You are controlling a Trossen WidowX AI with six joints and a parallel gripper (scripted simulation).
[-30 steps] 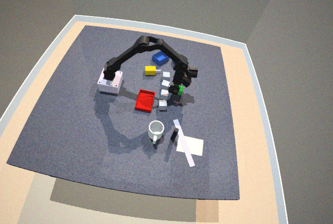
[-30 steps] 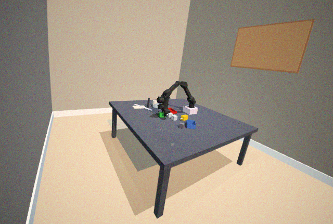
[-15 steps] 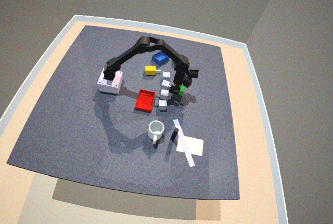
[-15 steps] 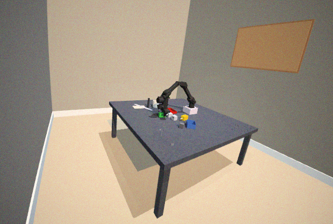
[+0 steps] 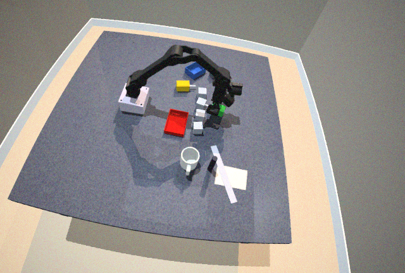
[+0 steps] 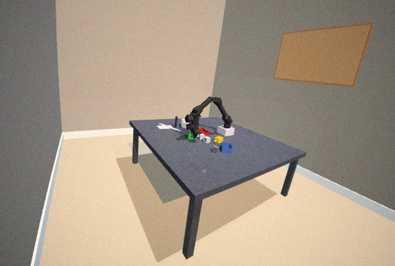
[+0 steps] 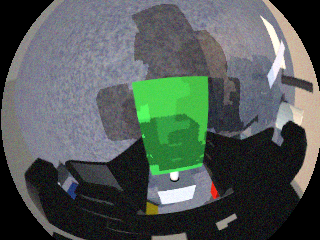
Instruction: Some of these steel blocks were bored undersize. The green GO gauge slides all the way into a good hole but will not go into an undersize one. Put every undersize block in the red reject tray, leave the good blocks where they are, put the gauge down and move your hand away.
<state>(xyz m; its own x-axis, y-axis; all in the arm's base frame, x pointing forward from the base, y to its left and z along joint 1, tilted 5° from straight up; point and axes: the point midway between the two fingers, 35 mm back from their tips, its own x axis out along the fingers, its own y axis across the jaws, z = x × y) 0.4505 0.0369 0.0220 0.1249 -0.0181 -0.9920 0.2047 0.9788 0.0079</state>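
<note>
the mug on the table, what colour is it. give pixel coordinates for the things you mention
Off-white mug [image 5: 183,162] [image 6: 182,123], seen best in the top view.

Measured from the red tray [image 5: 176,123] [image 6: 203,131]: in the top view, the small grey block [image 6: 215,149] beyond the yellow handle is mostly covered by the arm. In the exterior view, the arm hides part of the mug [image 6: 182,123] behind the tray. The holes of the blocks near the tray are too small for judging.
</note>
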